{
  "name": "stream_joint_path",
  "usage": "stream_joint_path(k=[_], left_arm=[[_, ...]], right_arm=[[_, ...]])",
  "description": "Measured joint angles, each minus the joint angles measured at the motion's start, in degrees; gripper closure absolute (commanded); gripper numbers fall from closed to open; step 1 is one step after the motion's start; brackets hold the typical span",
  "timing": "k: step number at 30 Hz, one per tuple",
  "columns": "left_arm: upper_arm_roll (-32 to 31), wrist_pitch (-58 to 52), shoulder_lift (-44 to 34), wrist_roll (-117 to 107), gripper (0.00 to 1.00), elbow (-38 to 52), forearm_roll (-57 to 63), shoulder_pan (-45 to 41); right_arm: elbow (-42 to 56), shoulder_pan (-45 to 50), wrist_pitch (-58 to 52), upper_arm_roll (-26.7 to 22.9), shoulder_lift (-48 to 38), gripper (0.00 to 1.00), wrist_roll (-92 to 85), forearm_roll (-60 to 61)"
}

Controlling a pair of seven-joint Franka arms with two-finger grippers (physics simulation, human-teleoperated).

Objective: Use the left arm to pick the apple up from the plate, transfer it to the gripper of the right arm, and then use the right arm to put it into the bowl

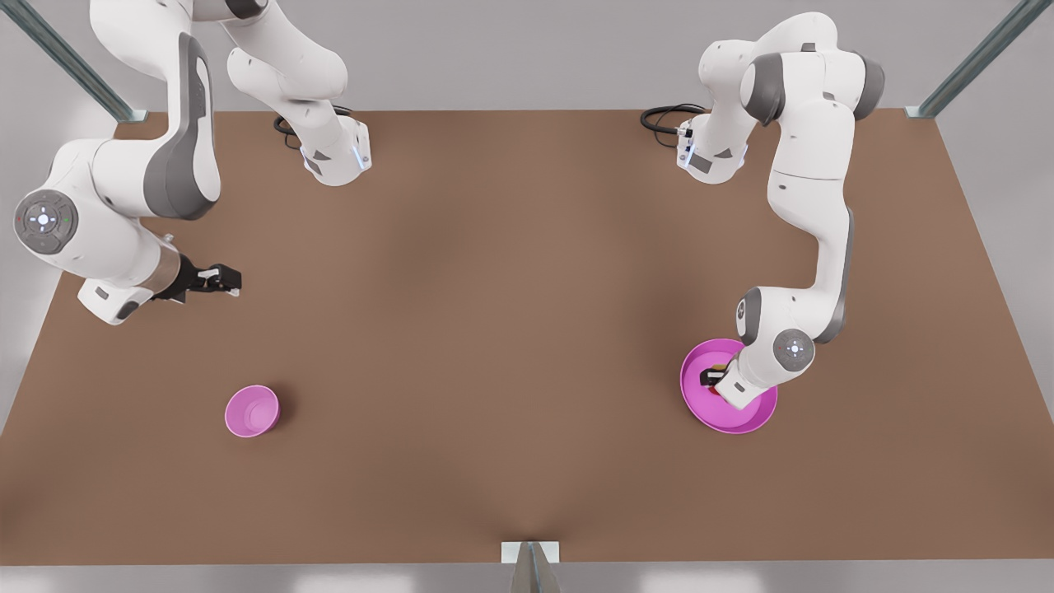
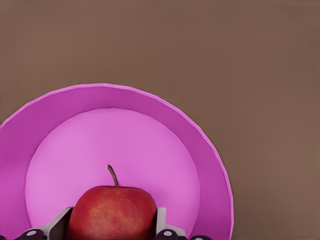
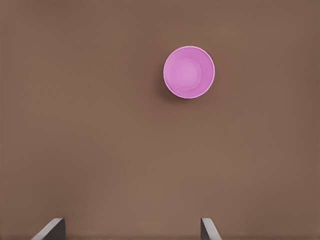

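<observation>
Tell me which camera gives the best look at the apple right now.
The left wrist view: the apple sits large, stem up, on the plate, between the left gripper fingers. In the front view the arm covers all but a red sliver. The right wrist view faces the bowl instead.

left tool [image 1: 713, 380] low over the plate [image 1: 745, 420] — right tool [image 1: 221, 280] waits above the table [image 1: 510, 329], bowl [image 1: 252, 411] near.

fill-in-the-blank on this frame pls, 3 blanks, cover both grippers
1. The left gripper has its fingers on either side of the ____.
2. The apple sits on the pink ____.
3. The right gripper waits open, apart from the empty pink ____.

Missing words: apple; plate; bowl
</observation>
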Motion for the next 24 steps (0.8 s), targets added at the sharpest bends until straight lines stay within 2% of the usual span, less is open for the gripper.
stream_joint_path(k=[8, 18, 24], left_arm=[[0.0, -0.2, 0.0, -0.3, 0.29, 0.0, -0.2, 0.0], [0.0, -0.3, -0.1, -0.9, 0.31, 0.0, -0.4, 0.0], [0.0, -0.8, -4.1, -1.7, 0.31, 0.1, -3.4, -0.1]], right_arm=[[0.0, 0.0, 0.0, 0.0, 0.0, 0.00, 0.0, 0.0], [0.0, 0.0, 0.1, 0.0, 0.8, 0.00, 0.0, 0.0], [0.4, 0.0, 0.1, 0.0, 1.2, 0.00, 0.0, 0.0]])
